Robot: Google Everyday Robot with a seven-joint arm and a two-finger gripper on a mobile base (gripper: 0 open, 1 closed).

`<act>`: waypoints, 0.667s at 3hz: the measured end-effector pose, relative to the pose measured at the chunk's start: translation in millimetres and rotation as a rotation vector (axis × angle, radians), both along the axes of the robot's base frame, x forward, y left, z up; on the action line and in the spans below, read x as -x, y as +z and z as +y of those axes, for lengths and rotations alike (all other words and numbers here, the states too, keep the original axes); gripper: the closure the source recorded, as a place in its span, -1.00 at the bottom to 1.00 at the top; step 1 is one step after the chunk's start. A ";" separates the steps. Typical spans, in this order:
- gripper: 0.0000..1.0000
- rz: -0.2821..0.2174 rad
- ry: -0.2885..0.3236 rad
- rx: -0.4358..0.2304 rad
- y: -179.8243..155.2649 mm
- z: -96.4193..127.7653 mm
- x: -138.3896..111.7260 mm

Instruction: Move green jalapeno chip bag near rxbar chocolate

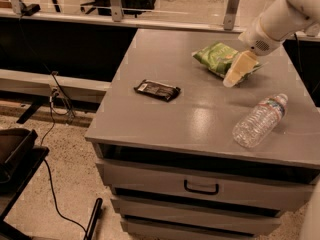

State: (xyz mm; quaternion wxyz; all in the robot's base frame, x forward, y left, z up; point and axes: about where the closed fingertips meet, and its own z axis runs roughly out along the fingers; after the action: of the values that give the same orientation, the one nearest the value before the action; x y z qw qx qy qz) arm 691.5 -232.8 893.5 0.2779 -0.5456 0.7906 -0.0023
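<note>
Three items on grey cabinet top (160,129). Green jalapeno chip bag (215,58) lies flat at rear right. Rxbar chocolate (157,90) lies left of centre, well apart from bag. Gripper (232,79) is angled down over bag's right edge, tip approx. at bag's front corner; opening & hold: cannot tell. Water bottle (260,120) lies on its side at front right, apart from bag
</note>
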 end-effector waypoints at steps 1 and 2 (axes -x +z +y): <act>-0.63 0.025 -0.048 0.010 -25.2 -7.8 -18.0; -0.19 0.046 -0.071 0.034 -39.2 -13.7 -23.0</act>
State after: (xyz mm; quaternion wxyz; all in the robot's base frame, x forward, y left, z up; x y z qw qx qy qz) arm 714.4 -246.5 854.3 0.2499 -0.5219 0.8155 -0.0130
